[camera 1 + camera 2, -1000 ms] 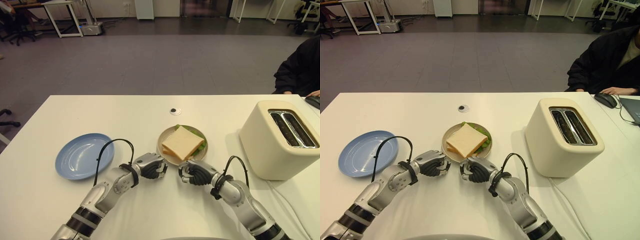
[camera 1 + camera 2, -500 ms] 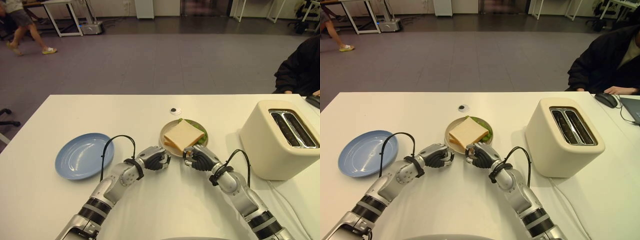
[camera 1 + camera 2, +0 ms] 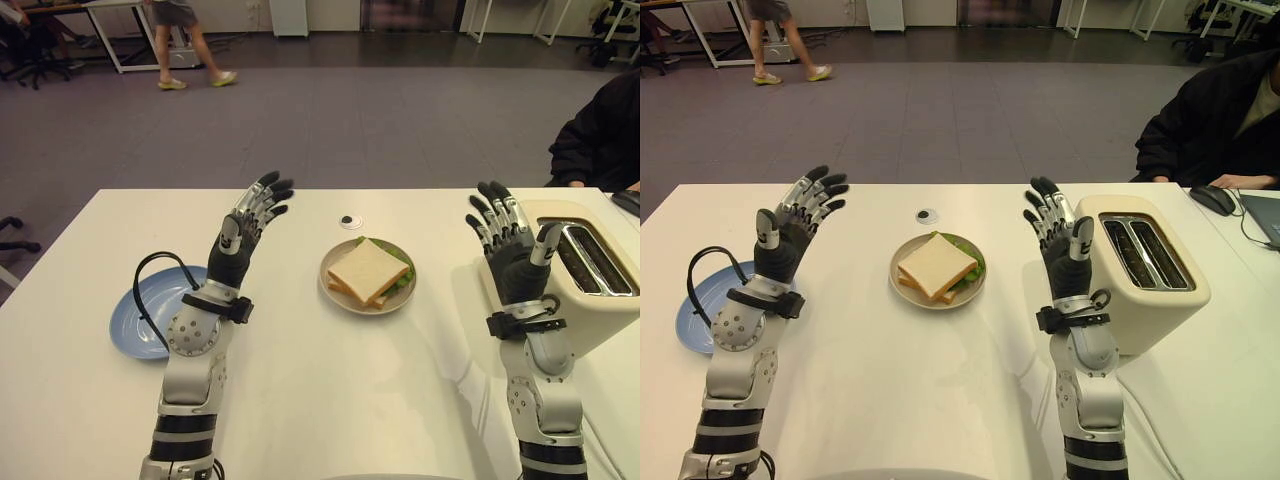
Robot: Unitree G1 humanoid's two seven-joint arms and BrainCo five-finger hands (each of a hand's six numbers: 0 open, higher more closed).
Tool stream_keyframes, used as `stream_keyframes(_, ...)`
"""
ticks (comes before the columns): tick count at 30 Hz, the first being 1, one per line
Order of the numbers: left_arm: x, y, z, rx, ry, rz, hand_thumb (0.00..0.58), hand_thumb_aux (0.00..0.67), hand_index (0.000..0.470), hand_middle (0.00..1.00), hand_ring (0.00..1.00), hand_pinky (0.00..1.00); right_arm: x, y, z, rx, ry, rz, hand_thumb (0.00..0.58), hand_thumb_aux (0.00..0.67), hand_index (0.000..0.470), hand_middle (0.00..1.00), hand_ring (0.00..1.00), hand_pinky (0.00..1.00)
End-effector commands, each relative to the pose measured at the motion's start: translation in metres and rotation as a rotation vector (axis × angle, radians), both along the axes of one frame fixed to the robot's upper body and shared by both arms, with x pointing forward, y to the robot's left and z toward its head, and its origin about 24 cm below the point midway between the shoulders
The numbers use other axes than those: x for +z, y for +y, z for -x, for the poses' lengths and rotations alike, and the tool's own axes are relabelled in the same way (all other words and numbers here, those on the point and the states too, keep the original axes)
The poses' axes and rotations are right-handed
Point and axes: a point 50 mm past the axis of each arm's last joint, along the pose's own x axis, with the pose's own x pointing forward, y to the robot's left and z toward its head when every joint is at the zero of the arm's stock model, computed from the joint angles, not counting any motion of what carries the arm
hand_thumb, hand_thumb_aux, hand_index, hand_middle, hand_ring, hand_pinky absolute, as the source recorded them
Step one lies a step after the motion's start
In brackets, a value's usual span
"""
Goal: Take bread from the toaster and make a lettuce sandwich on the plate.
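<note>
A sandwich [image 3: 366, 273] of two white bread slices with green lettuce between them lies on a small beige plate [image 3: 340, 297] at the table's middle. The cream toaster [image 3: 590, 325] stands at the right, its two slots dark. My left hand [image 3: 243, 237] is raised upright left of the plate, fingers spread, holding nothing. Just in front of the toaster's left end my right hand [image 3: 506, 251] stands upright too, fingers spread and empty. Both hands are well apart from the sandwich.
A blue plate [image 3: 152, 303] lies at the left, partly behind my left forearm. A small round white disc with a black spot [image 3: 347, 221] sits in the tabletop beyond the sandwich. A person in dark clothing sits at the far right by a mouse [image 3: 1212, 200].
Both hands have lifted from low beside the beige plate to upright poses and opened their fingers. The left went left, the right went right toward the toaster.
</note>
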Motion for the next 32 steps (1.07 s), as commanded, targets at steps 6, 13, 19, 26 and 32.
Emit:
stream_keyframes(6,-0.032,0.016,0.025,0.164,0.08,0.064,0.0,0.0,0.0,0.0,0.0,0.0,-0.026,-0.022,0.022,-0.101,0.053,0.078,0.0,0.0,0.0,0.0,0.0,0.0)
stream_keyframes(13,-0.056,0.007,0.035,0.16,0.151,0.065,0.0,0.0,0.0,0.0,0.0,0.0,-0.059,-0.016,0.031,-0.15,0.129,0.124,0.0,0.0,0.0,0.0,0.0,0.0)
stream_keyframes(19,-0.061,0.0,0.042,0.156,0.158,0.062,0.0,0.0,0.0,0.0,0.0,0.0,-0.063,-0.011,0.033,-0.139,0.111,0.146,0.0,0.0,0.0,0.0,0.0,0.0)
stream_keyframes(26,-0.066,-0.008,0.057,0.161,0.191,0.066,0.0,0.0,0.0,0.0,0.0,0.0,-0.056,-0.016,0.038,-0.127,0.105,0.154,0.0,0.0,0.0,0.0,0.0,0.0)
stream_keyframes(32,-0.061,-0.012,0.054,0.149,0.183,0.073,0.0,0.0,0.0,0.0,0.0,0.0,-0.054,-0.014,0.038,-0.13,0.111,0.145,0.0,0.0,0.0,0.0,0.0,0.0)
